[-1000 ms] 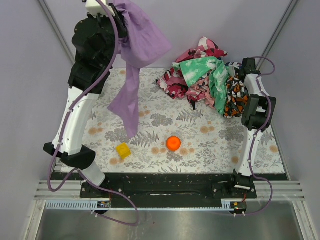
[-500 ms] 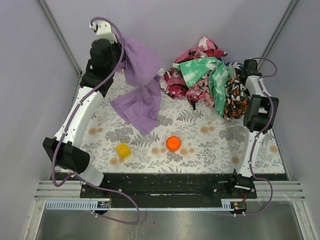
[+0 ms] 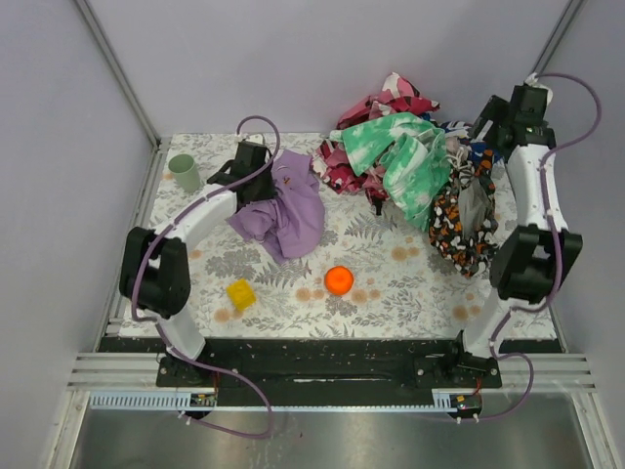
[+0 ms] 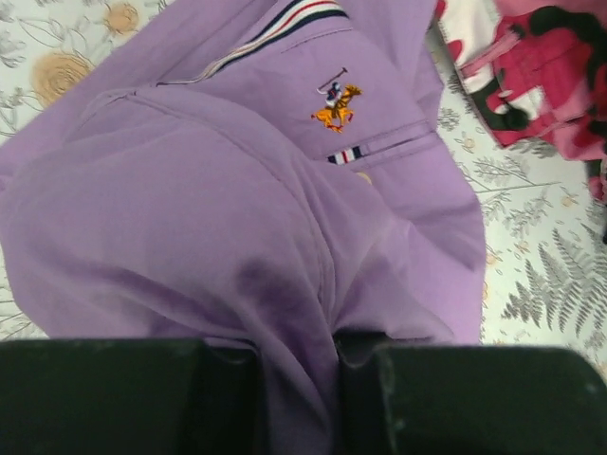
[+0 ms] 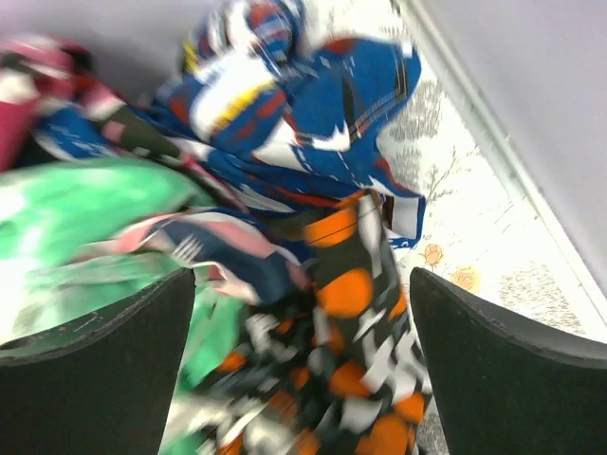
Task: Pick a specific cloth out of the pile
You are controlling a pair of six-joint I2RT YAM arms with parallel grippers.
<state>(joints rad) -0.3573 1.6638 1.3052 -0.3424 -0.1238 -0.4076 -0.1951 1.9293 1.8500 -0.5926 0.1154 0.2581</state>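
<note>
The lilac-purple cloth (image 3: 285,203) lies crumpled on the floral table to the left of the pile (image 3: 395,161). In the left wrist view the cloth (image 4: 237,190) fills the frame and shows a small embroidered logo and a striped trim. My left gripper (image 3: 259,176) is low over the cloth's far left part, and its jaws (image 4: 299,353) are shut on a fold of it. My right gripper (image 3: 495,119) is open and empty above the pile's far right side. It hangs (image 5: 302,284) over the black-orange-white cloth (image 5: 379,351) and a blue-white cloth (image 5: 313,95).
An orange ball (image 3: 339,279) and a yellow cube (image 3: 240,293) lie near the front of the table. A green cup (image 3: 183,172) stands at the far left. The black-orange cloth (image 3: 459,220) trails forward on the right. Grey walls enclose the back and sides.
My left arm has come down from high up and laid the purple cloth on the table beside the pile. My right arm has risen from the pile's far right side.
</note>
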